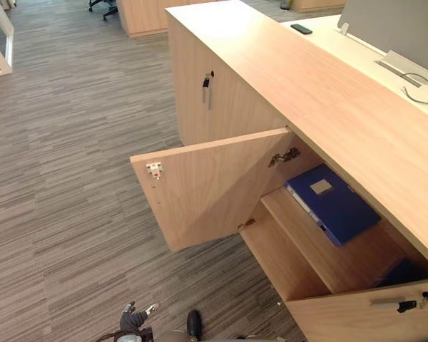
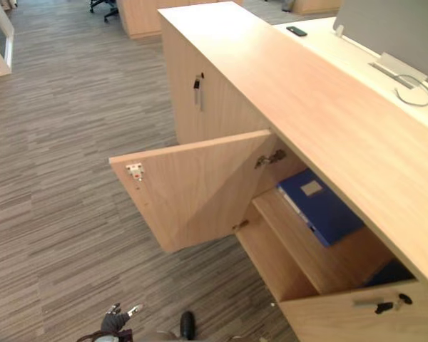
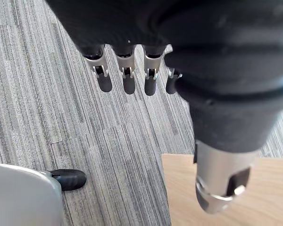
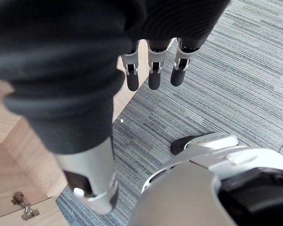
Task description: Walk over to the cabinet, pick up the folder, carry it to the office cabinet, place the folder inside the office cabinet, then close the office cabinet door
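Blue folder (image 1: 333,203): flat on office cabinet (image 1: 271,64) shelf (image 1: 310,239), centre right. Door (image 1: 207,185): open, centre. Left hand (image 3: 127,77), right hand (image 4: 153,75): fingers relaxed, empty. Risk: door swung too softly may miss its latch (image 1: 154,169), rebounding ajar.

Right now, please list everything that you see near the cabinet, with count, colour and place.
folders: two, blue, flat on the upper shelf inside the open cabinet
cabinet: one close, light wood, long, on the right
open door: one, light wood, swung out over the carpet
phone: one, black, on the white desk behind the cabinet
cable: one, grey, looped on that desk
carpet: grey, striped, covers the floor
left hand: one, silver fingers straight, empty, above the carpet
right hand: one, silver fingers straight, empty, above the carpet
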Robot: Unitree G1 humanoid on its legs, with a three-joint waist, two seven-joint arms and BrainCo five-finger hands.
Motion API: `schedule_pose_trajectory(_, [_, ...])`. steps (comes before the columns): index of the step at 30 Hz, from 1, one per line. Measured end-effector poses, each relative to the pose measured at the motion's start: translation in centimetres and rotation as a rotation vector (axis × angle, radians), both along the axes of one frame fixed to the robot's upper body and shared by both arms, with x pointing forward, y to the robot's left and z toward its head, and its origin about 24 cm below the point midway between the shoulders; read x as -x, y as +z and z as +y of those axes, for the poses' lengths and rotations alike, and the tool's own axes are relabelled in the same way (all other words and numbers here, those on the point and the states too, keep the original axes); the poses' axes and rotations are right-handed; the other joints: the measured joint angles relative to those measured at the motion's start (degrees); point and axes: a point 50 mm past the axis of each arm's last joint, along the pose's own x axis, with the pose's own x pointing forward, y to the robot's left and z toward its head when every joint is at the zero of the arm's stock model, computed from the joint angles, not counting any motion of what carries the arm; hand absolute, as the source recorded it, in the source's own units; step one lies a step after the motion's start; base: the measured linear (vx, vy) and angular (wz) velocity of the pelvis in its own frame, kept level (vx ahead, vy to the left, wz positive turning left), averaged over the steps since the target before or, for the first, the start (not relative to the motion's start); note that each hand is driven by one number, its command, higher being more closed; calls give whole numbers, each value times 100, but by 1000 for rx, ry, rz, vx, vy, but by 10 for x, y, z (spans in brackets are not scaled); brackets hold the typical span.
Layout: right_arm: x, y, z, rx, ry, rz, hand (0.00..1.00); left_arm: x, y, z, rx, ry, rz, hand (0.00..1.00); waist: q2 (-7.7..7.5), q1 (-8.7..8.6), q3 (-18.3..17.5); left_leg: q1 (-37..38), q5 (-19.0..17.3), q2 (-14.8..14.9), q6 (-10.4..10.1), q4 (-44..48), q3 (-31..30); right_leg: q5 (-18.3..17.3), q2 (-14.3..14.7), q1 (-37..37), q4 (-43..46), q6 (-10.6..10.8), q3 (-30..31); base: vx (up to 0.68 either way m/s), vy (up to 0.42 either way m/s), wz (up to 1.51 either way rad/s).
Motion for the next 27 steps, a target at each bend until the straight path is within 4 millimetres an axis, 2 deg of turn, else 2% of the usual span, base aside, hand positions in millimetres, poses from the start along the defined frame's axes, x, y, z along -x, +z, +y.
schedule_pose_trajectory(5, [-1, 0, -4, 7, 13, 11, 0, 2, -3, -2, 7, 6, 19, 0, 102, 5, 7, 285, 437, 130, -157, -557, -259, 27, 139, 76, 16, -46, -163, -69, -98, 19])
schedule_pose_trajectory(10, [-1, 0, -8, 20, 16, 13, 0, 4, -4, -3, 18, 22, 26, 0, 206, -16, 6, 291, 497, 208, -236, -586, -294, 47, 231, 75, 42, -84, -163, -116, -40, 1])
schedule_pose_trajectory(17, [-3, 1, -9, 30, 39, 8, 0, 5, -1, 5, 11, 111, 7, 0, 235, -59, 27, 251, 481, 239, -275, -548, -209, 45, 258, 82, 20, -109, -168, -45, 2, 2])
schedule_pose_trajectory(19, [-3, 2, -10, 33, 26, 3, 0, -5, 5, 11, -3, 154, -43, 0, 224, -144, 92, -163, -11, 332, -342, 60, 351, 163, 91, 96, 12, -128, -447, 6, 12, 42])
schedule_pose_trajectory(20, [-1, 2, -12, 37, 12, 3, 0, -19, 13, 14, -11, 164, -109, 0, 244, -154, 202, -434, -348, 672, -406, 760, 1186, 177, 13, 132, 30, -115, -579, 7, -9, 45])
schedule_pose_trajectory(21, [0, 2, -15, 41, -7, 4, 0, -25, 18, 16, -18, 165, -138, 0, 304, -142, 246, -510, -390, 851, -375, 1014, 1343, 176, -6, 153, 48, -114, -599, 36, 12, 25])
schedule_pose_trajectory(22, [1, 4, -22, 58, -26, 4, 0, -30, 24, 22, -34, 186, -182, 0, 407, -142, 294, -580, -445, 1092, -392, 1330, 1305, 172, -96, 189, 105, -108, -600, 73, 64, -5])
schedule_pose_trajectory(24, [-1, 6, -30, 82, -29, -10, 0, -34, 33, 38, -73, 221, -224, 0, 445, -167, 300, -632, -544, 1357, -473, 1636, 1059, 175, -291, 217, 180, -57, -580, 103, 121, -18])
schedule_pose_trajectory(25, [-1, 8, -35, 94, -44, -15, 0, -36, 41, 53, -111, 240, -251, 0, 486, -182, 279, -634, -626, 1527, -621, 1752, 739, 180, -388, 228, 193, 18, -483, 112, 231, -36])
schedule_pose_trajectory(26, [-1, 8, -39, 104, -48, -16, 0, -38, 48, 65, -146, 258, -280, 0, 522, -180, 261, -634, -716, 1537, -907, 1782, 419, 211, -453, 196, 202, 116, -404, 85, 282, -41])
schedule_pose_trajectory(27, [-1, 8, -39, 103, -49, -15, 0, -41, 57, 79, -192, 269, -304, 0, 518, -147, 220, -659, -723, 1395, -859, 1863, 382, 268, -500, 107, 181, 192, -312, -2, 326, -8])
